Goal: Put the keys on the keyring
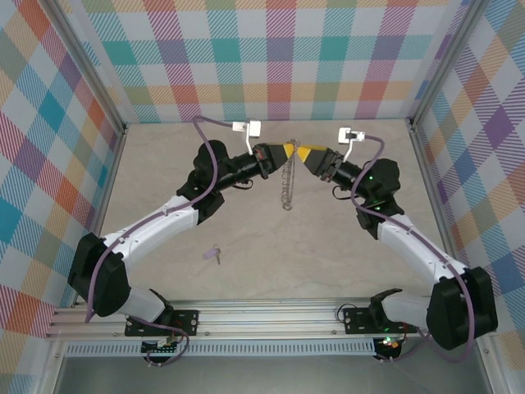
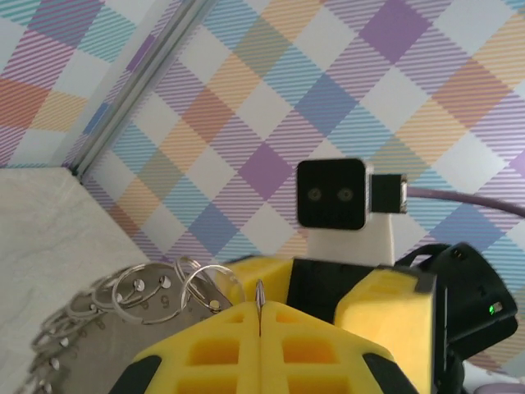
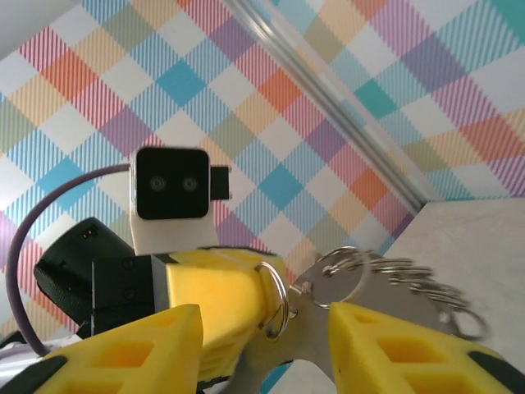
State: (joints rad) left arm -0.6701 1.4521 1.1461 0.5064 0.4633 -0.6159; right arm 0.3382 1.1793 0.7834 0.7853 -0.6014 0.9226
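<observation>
- Where the two arms meet above the far middle of the table (image 1: 271, 271), the left gripper (image 1: 289, 151) and the right gripper (image 1: 303, 153) face each other tip to tip.
- From the left wrist, the left gripper (image 2: 259, 316) has its yellow fingers (image 2: 213, 353) pressed flat together, with a thin sliver of metal from the keyring (image 2: 139, 291) pinched in the seam.
- From the right wrist, the right gripper (image 3: 267, 328) has its fingers (image 3: 131, 349) spread, with a clear gap between them.
- One end ring of the keyring (image 3: 275, 300) sits in that gap, just off the left gripper's tip; it does not look clamped by the right fingers.
- Seen from above, the keyring (image 1: 287, 187) hangs as a flat metal plate with small rings, edge-on, from the left fingertips, its long axis running toward the table's near edge.
- Whether its free end touches the table cannot be told.
- The key (image 1: 215, 254) lies flat on the table, toward the near-left, well apart from both grippers.
- It is too small to tell which way its shaft points.
</observation>
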